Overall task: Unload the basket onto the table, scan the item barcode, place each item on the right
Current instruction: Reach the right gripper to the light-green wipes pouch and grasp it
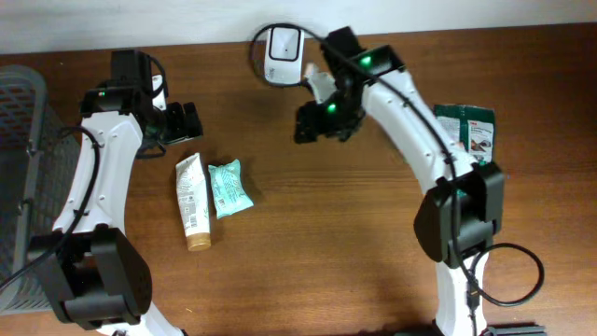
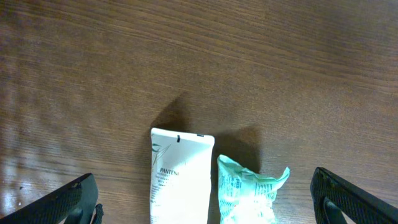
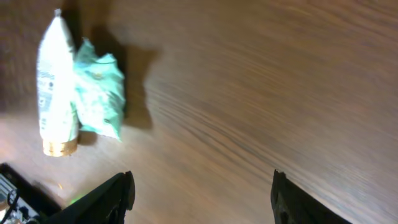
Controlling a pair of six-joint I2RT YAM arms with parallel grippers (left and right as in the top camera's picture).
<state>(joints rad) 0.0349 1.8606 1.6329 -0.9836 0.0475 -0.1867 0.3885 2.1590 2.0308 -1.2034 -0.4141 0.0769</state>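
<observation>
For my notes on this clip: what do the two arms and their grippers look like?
Both the left arm and right arm have white tubular links joined by black motor housings, with small green lights lit on them. Thin black cables run along or trail from each. The left gripper and right gripper are black, with flat dark jaws. No markings are legible.
</observation>
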